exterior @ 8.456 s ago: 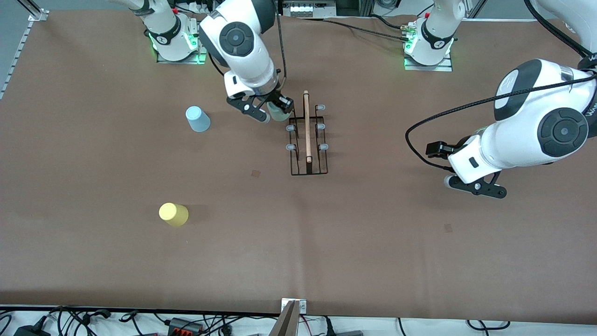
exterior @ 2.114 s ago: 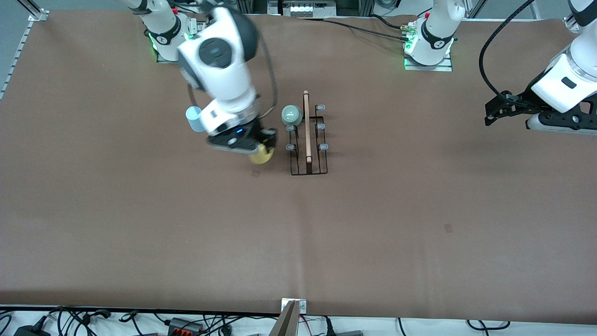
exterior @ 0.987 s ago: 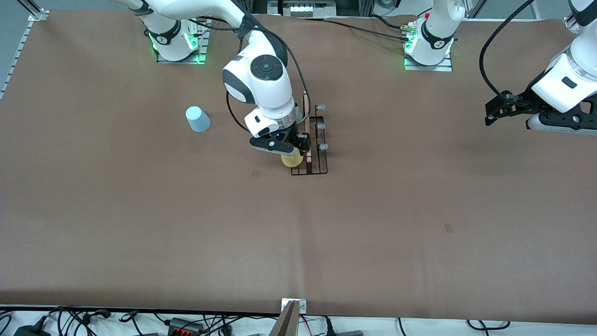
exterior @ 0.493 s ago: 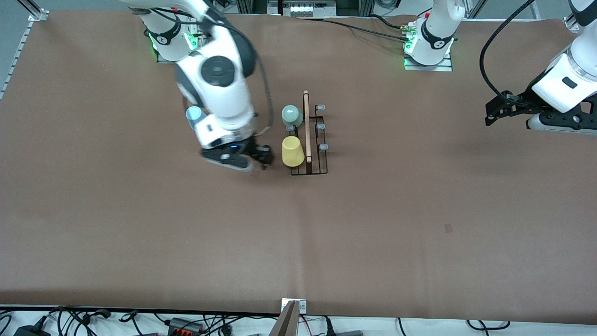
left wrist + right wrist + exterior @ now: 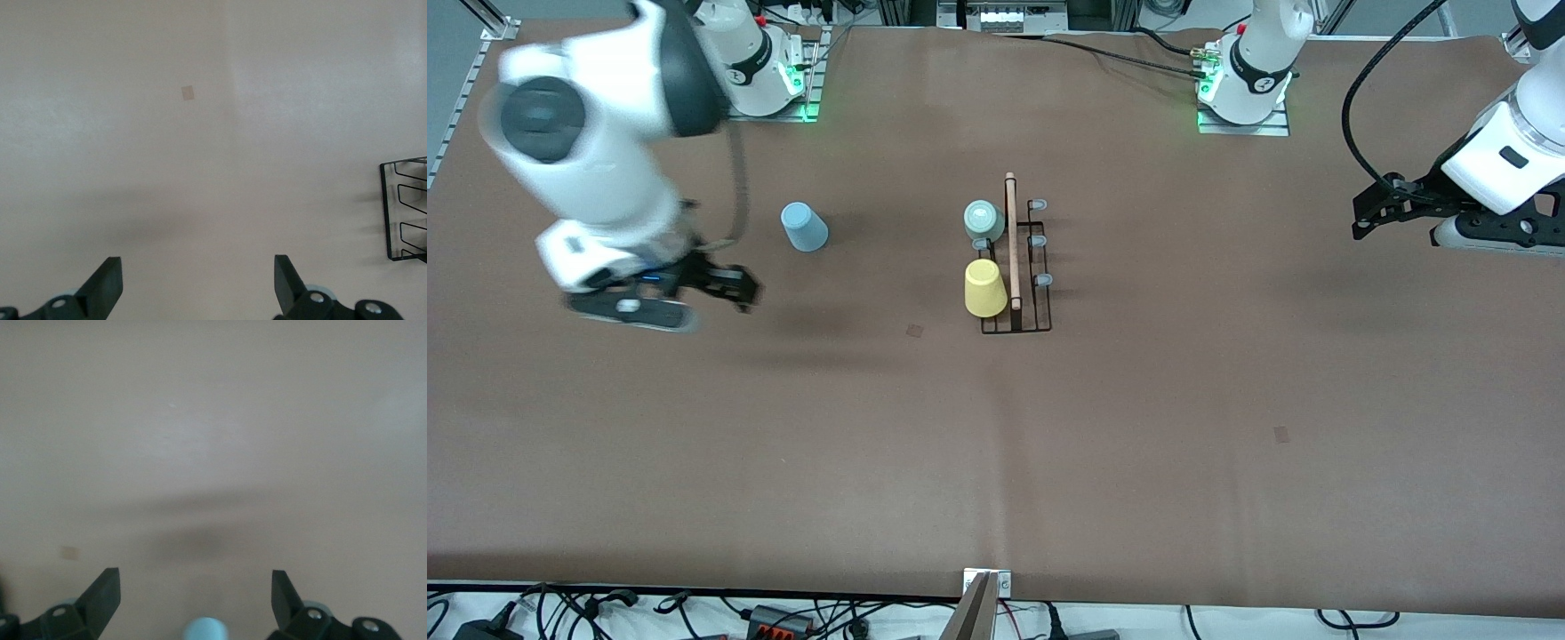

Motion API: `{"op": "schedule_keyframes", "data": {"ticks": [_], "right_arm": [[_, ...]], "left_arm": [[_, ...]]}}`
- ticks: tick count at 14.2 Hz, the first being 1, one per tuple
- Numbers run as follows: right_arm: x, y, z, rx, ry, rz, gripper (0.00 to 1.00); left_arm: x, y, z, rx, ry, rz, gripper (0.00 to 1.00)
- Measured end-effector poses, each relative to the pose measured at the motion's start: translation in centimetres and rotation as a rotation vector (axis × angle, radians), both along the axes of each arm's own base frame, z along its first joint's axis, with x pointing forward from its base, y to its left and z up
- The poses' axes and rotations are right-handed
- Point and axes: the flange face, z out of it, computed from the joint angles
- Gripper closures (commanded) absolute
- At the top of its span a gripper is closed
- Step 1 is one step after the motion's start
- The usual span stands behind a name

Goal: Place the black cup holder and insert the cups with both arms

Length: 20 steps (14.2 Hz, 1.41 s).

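Swung away from the rack (image 5: 1014,267) since a moment ago, right hand (image 5: 734,286) now empty with fingers (image 5: 100,597) wide, over bare bench (image 5: 996,444) toward the right arm's end. Yellow cup (image 5: 984,288) upturned on a rack peg, green cup (image 5: 983,220) farther along, blue cup (image 5: 804,226) loose on the bench. Left hand (image 5: 1371,210) waiting, spread wide, over its own end.

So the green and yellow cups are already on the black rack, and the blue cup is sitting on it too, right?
Not quite. The green cup and yellow cup are on the black rack, but the blue cup stands on the table, toward the right arm's end. The front view shows it.
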Motion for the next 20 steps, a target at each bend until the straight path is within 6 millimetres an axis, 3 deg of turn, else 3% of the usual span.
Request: {"op": "schedule_keyframes", "data": {"ticks": [3,5,6,9,16,20], "right_arm": [[-1.3,-9.3,3.7,-0.046,0.052,0.012,0.0],[-2.7,-13.4,6.3,-0.048,0.1,0.005,0.0],[-3.4,-14.0,7.2,-0.039,0.134,0.021,0.0],[-4.1,-12.8,7.3,0.081,0.176,0.035,0.0],[-2.2,-13.0,6.5,0.149,0.085,0.02,0.0],[-2.2,-13.7,6.5,0.149,0.081,0.008,0.0]], "left_arm": [[0.0,0.0,0.0,0.0,0.0,0.0,0.0],[0.0,0.0,0.0,0.0,0.0,0.0,0.0],[0.0,0.0,0.0,0.0,0.0,0.0,0.0],[0.0,0.0,0.0,0.0,0.001,0.0,0.0],[0.0,0.0,0.0,0.0,0.001,0.001,0.0],[0.0,0.1,0.0,0.0,0.001,0.001,0.0]]}}
